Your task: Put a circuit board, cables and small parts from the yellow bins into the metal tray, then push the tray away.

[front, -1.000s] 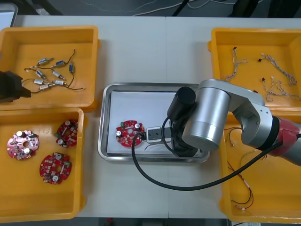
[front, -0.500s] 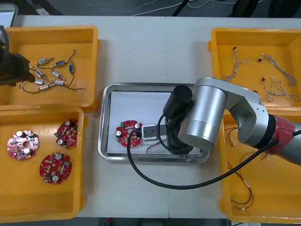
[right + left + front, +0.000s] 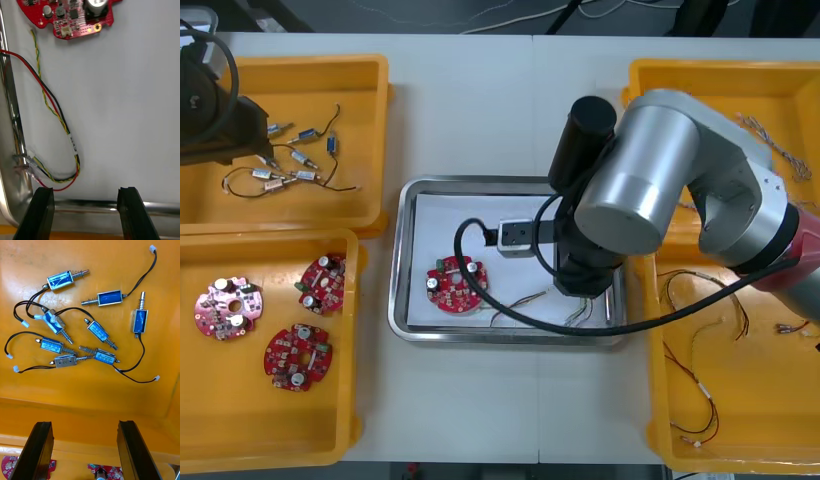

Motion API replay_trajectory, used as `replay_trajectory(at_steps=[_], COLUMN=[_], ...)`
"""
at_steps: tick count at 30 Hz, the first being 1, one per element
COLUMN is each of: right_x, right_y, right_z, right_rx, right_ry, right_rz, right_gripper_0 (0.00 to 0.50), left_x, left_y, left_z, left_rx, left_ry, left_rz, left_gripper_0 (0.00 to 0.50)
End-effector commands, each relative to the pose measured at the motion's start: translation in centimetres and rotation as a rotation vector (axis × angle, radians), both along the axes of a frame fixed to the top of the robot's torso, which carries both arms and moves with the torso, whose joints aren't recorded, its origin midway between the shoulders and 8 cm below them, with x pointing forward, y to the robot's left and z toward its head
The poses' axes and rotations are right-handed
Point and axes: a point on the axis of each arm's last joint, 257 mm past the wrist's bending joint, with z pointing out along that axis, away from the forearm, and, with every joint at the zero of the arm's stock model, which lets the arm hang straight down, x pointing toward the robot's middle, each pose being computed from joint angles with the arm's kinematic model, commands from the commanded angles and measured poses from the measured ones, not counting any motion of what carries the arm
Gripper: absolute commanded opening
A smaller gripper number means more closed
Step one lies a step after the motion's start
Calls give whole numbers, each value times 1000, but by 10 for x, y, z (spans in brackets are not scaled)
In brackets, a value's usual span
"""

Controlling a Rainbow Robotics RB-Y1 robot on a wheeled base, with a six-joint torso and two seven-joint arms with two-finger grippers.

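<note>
Front view first: the metal tray sits mid-table, and a round red circuit board lies inside it, in its left half. The right arm hangs over the tray's right half. Left of the tray, on its far side, the left arm hovers above a yellow bin of small metal parts. On to the right wrist view: the right gripper is spread wide and empty above the tray's shiny rim. Just beyond its fingers a red and yellow cable with a black strand loops on the tray's white inside, its white plug beside the tray's wall and the board farther along. Left wrist view now: the left gripper is released too, with nothing between its fingers. The blue-bodied parts with black leads lie scattered on the bin floor beyond them.
</note>
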Motion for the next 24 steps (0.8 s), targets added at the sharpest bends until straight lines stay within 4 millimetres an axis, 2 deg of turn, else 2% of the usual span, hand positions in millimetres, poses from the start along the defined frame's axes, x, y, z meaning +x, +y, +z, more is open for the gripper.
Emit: replay_trajectory(at_steps=[1, 6, 11, 20, 24], right_x=[5, 4, 6, 3, -3], right_y=[10, -10, -28, -78, -101], right_z=[52, 74, 95, 110, 110], right_rx=[109, 155, 263, 400, 443], right_ry=[-47, -43, -59, -98, -103], right_rz=[-110, -265, -423, -659, -759], right_gripper_0=[500, 500, 500, 500, 500], left_x=[16, 17, 16, 31, 40], left_y=[-17, -14, 5, 22, 28], left_z=[23, 23, 12, -7, -10], left_rx=[42, 47, 75, -15, 25], left_ry=[-62, -66, -60, -72, -88], left_rz=[-79, -65, -4, 84, 29], left_gripper_0=[500, 500, 500, 500, 500])
